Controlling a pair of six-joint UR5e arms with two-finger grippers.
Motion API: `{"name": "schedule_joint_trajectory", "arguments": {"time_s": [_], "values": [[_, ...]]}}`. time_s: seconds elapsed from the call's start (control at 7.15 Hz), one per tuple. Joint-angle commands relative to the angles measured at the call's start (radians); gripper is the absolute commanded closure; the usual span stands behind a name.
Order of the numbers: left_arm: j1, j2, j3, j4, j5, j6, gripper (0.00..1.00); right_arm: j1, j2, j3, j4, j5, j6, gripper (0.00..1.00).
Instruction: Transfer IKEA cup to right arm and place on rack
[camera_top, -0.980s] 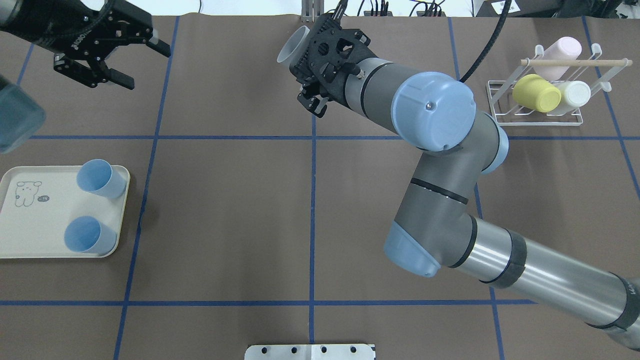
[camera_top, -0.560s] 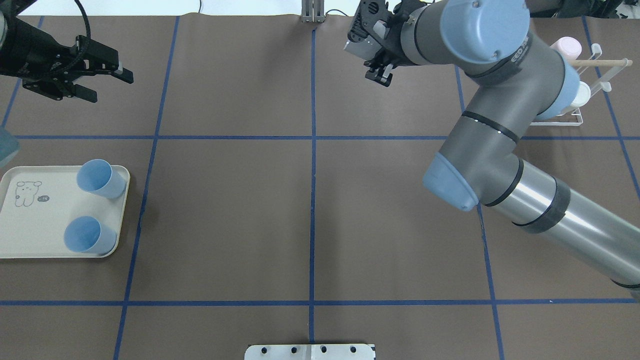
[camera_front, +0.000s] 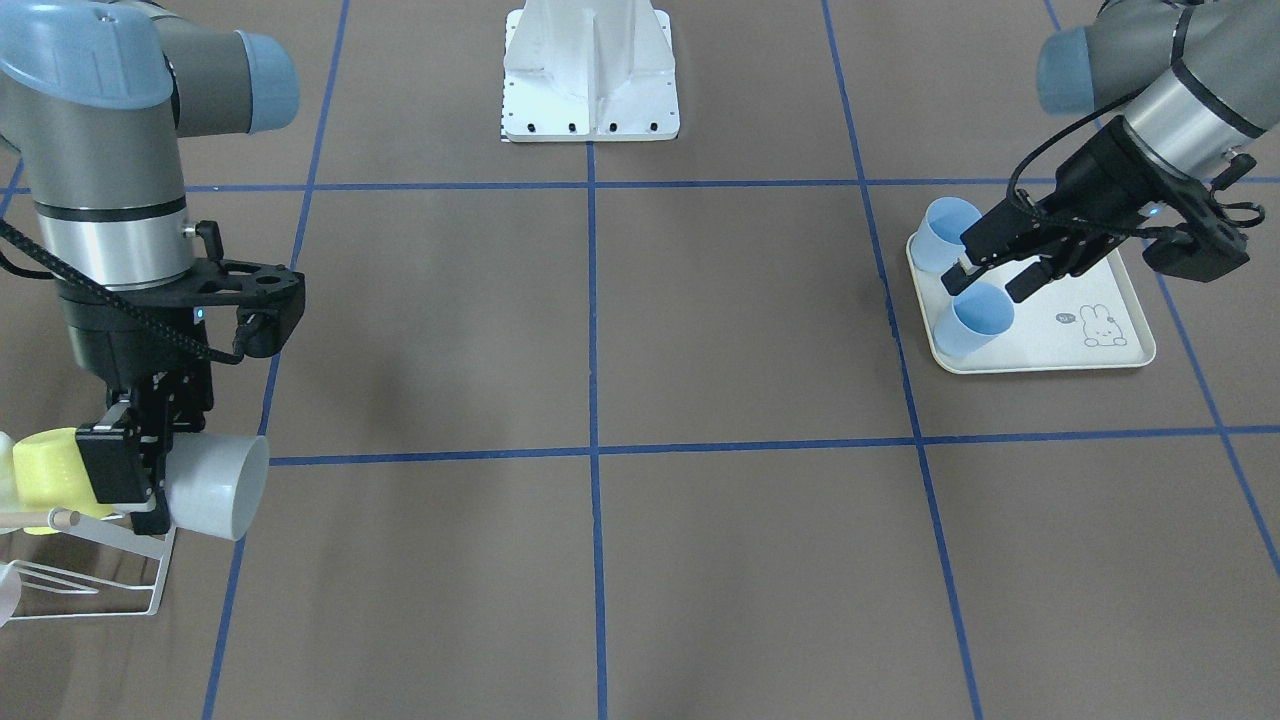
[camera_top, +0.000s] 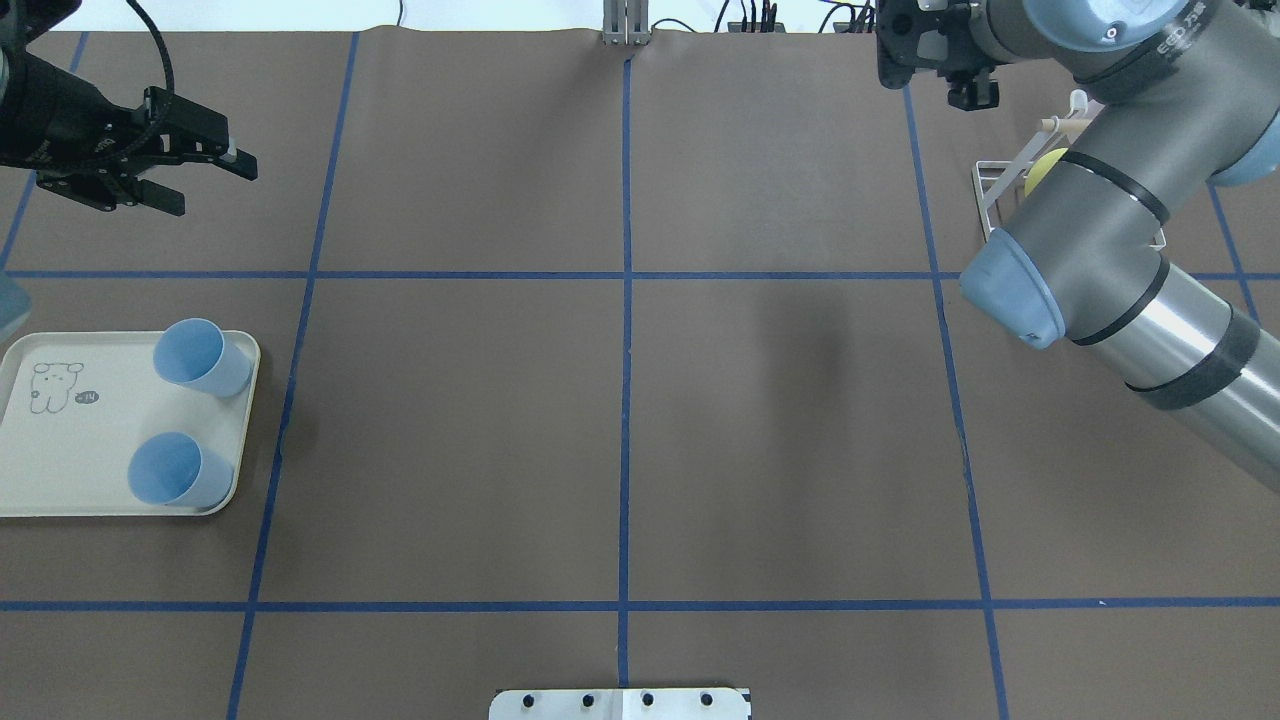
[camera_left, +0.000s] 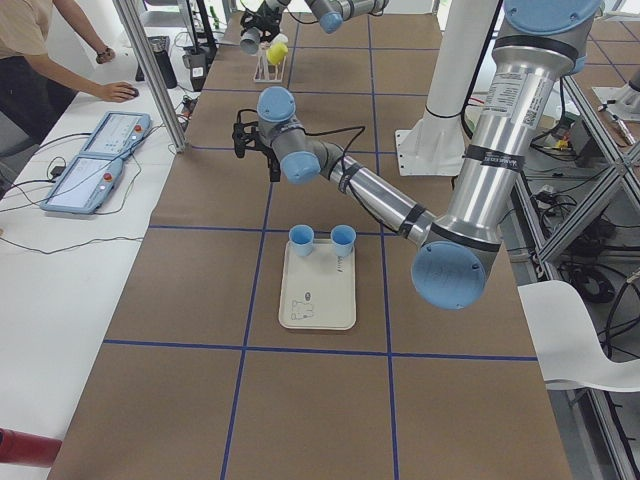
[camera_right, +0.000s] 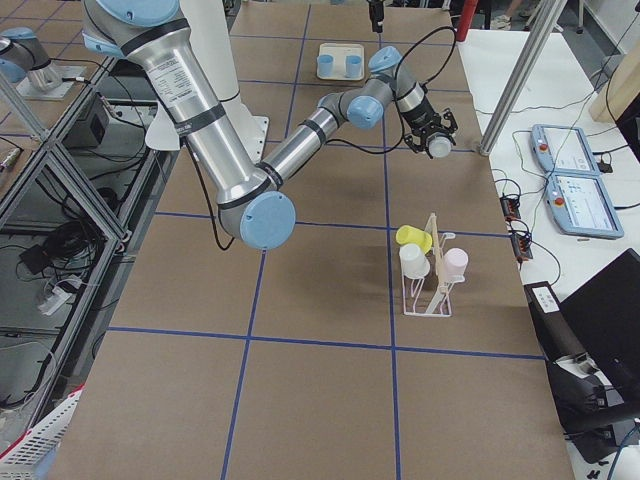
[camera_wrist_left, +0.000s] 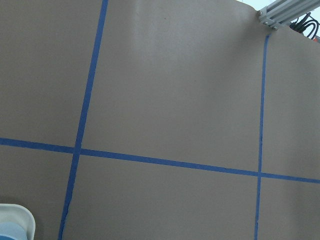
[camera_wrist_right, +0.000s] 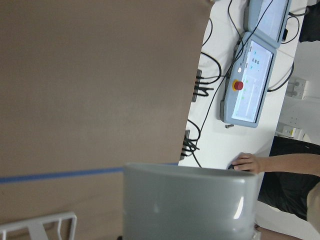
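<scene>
My right gripper (camera_front: 150, 488) is shut on a pale grey IKEA cup (camera_front: 220, 485), held on its side in the air next to the rack (camera_front: 100, 585). The right wrist view shows the cup (camera_wrist_right: 190, 200) up close and a corner of the rack (camera_wrist_right: 40, 227). The white wire rack (camera_right: 428, 285) holds a yellow cup (camera_right: 412, 237), a white cup (camera_right: 413, 262) and a pink cup (camera_right: 455, 263). In the overhead view my right arm (camera_top: 1090, 230) hides most of the rack (camera_top: 988, 190). My left gripper (camera_top: 205, 160) is open and empty at the far left.
A cream rabbit-print tray (camera_top: 60, 450) at the left holds two blue cups (camera_top: 200, 356) (camera_top: 170, 470). In the front view my left gripper (camera_front: 1000, 272) hangs above them. Operators' pendants (camera_right: 570, 180) lie beyond the table's far edge.
My right arm has swung to the right with the grey cup, from the table's far middle towards the rack. My left gripper has drawn back to the left, still open.
</scene>
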Motion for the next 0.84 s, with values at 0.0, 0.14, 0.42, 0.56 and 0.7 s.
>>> {"name": "schedule_joint_trajectory", "arguments": {"time_s": [0.0,0.14,0.42,0.56,0.7], "values": [[0.002,0.001,0.001,0.0,0.0,0.0,0.0,0.058,-0.038,-0.03,-0.001,-0.078,-0.339,0.76],[0.002,0.001,0.001,0.0,0.0,-0.001,0.0,0.078,-0.038,-0.075,0.002,-0.13,-0.497,0.71],[0.002,0.001,0.0,0.0,0.0,-0.001,0.0,0.088,-0.038,-0.157,0.011,-0.218,-0.662,0.69],[0.002,-0.001,0.0,0.0,0.003,-0.001,0.0,0.086,-0.035,-0.196,0.011,-0.262,-0.704,0.62],[0.002,-0.001,0.0,0.0,0.003,-0.003,0.0,0.085,-0.046,-0.216,0.014,-0.293,-0.709,0.62]]}}
